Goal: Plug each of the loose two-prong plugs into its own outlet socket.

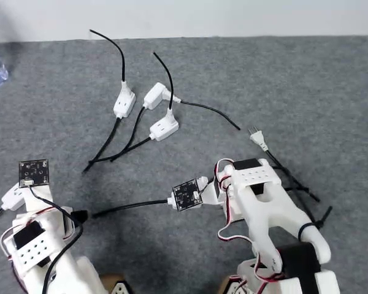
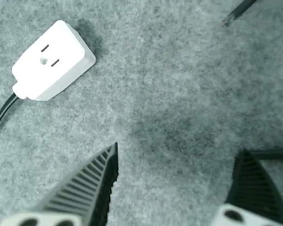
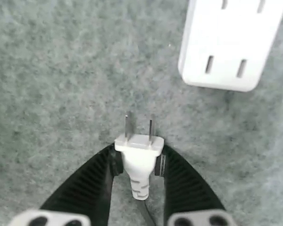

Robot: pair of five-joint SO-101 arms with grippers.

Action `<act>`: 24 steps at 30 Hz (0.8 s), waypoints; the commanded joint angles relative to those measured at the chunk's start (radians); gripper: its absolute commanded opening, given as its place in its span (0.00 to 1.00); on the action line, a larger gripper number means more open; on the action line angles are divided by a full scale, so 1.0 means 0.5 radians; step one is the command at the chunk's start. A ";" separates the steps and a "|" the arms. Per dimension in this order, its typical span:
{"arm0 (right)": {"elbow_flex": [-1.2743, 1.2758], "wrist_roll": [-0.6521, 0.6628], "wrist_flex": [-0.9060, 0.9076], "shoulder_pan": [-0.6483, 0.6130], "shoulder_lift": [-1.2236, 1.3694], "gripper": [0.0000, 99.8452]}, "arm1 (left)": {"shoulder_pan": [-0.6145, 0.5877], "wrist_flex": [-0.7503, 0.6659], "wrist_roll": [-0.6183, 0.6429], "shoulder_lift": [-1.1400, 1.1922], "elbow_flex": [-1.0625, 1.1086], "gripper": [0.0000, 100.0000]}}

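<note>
White 2-prong plug [image 3: 138, 146], w/ flat metal prongs & ribbed collar, is clamped by R fingers [image 3: 96, 183] near white socket [image 3: 228, 42]. L fingers [image 2: 94, 188] are spread wide, nothing held.

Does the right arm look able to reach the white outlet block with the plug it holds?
Probably yes. The right gripper is shut on the plug, whose prongs point toward the outlet block, and bare carpet lies between them. A small sideways shift seems needed.
</note>
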 commanded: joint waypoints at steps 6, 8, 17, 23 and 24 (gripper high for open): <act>-0.018 -0.258 0.017 -0.017 -0.020 0.01 | 0.055 -0.015 -0.015 -0.021 -0.005 0.36; -0.043 -0.427 0.072 -0.035 -0.121 0.01 | 0.172 -0.015 -0.009 -0.021 -0.014 0.36; -0.427 -0.914 0.895 -0.155 -0.913 0.01 | 0.865 -0.003 0.089 -0.025 -0.311 0.33; -0.445 -1.215 1.002 -0.180 -1.079 0.01 | 1.227 -0.006 0.605 -0.025 -0.585 0.20; -0.445 -1.277 1.002 -0.180 -1.088 0.01 | 1.295 -0.006 0.712 -0.025 -0.606 0.21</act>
